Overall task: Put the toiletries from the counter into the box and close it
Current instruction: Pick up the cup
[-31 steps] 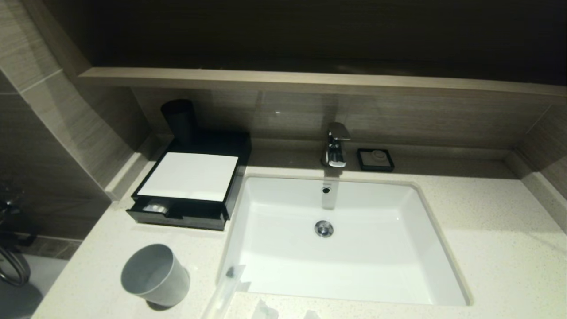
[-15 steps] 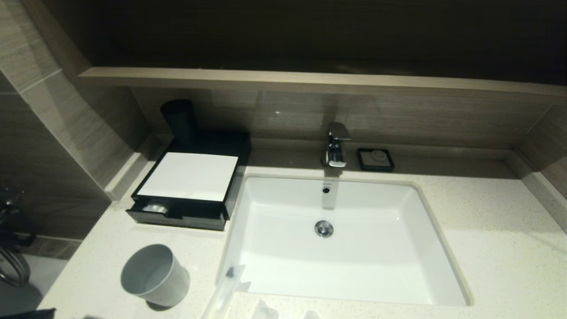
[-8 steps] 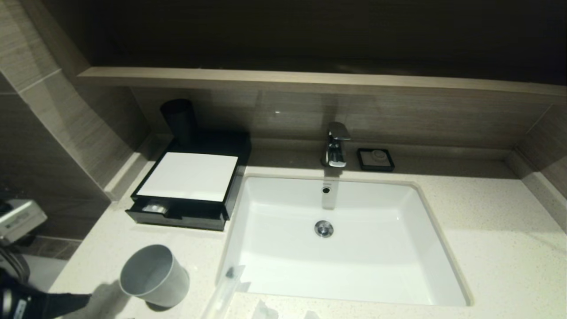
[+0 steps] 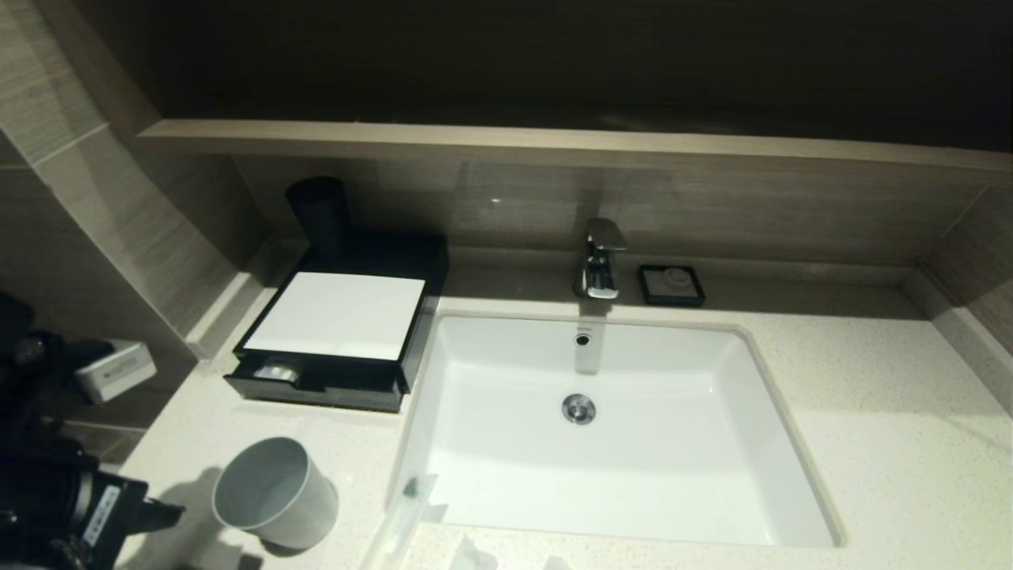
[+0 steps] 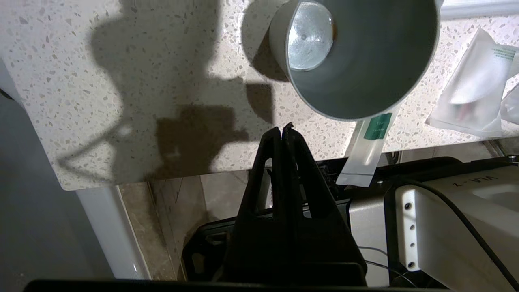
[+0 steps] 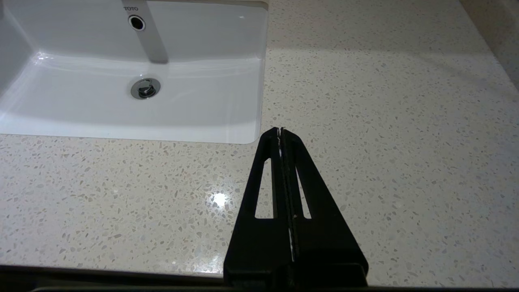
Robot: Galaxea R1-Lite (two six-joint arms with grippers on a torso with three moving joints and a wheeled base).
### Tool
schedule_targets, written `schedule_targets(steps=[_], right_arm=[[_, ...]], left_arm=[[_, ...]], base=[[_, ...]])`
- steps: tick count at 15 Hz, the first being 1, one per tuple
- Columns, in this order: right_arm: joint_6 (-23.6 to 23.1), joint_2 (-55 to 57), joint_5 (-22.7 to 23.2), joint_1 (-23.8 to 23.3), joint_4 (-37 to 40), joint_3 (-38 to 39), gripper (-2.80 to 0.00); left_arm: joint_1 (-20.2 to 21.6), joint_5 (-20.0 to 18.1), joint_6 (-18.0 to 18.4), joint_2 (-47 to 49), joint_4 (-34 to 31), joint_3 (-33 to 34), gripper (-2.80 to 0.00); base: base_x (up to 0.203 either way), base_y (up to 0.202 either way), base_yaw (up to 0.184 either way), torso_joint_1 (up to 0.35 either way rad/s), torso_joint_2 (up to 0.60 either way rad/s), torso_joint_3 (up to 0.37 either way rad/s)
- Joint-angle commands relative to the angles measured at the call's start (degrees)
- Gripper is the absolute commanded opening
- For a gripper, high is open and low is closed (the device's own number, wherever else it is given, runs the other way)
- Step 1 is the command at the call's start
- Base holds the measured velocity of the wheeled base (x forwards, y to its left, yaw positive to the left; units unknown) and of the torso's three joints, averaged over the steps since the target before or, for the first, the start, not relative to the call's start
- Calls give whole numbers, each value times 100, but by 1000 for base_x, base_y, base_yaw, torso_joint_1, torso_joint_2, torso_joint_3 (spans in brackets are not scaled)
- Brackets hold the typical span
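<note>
Toiletries, clear plastic-wrapped packets with green print (image 5: 474,97), lay at the speckled off-white stone counter (image 5: 121,81) edge by the grey cup (image 5: 357,56); left gripper (image 5: 284,130) hovered near, jaws shut, empty. Black white-topped box (image 4: 336,324) stood well apart, drawer ajar, probably for loading.

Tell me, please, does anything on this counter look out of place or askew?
Yes. One slim packet overhangs the counter's front edge, beside the grey cup. The box's drawer stands open.
</note>
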State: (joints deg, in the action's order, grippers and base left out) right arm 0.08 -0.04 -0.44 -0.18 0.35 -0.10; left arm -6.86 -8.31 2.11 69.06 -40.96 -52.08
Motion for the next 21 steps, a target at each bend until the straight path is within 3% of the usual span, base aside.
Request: schedule_targets(steps=[1,2,3,4,21], right_arm=[[1,-5,0,1,0,1,-280],[1,-3,0,1,7,1,-280],[1,3,0,1,8,1,-280],[1,-5,0,1,9,1,-280],[1,-5,0,1,0,1,-280]], left_arm=[[-79,2,3,279,-26,-162,-280],[-138,61,0,362,-23,-213,-280],[-174,178,1,407,23,-231,-10],[-199,198,9,415,44,-247,0],[-245,268,13,1374,194,-597,0]], base=[[0,0,0,0,0,0],[0,0,0,0,0,0],[0,0,0,0,0,0],[0,0,0,0,0,0],[0,0,0,0,0,0]])
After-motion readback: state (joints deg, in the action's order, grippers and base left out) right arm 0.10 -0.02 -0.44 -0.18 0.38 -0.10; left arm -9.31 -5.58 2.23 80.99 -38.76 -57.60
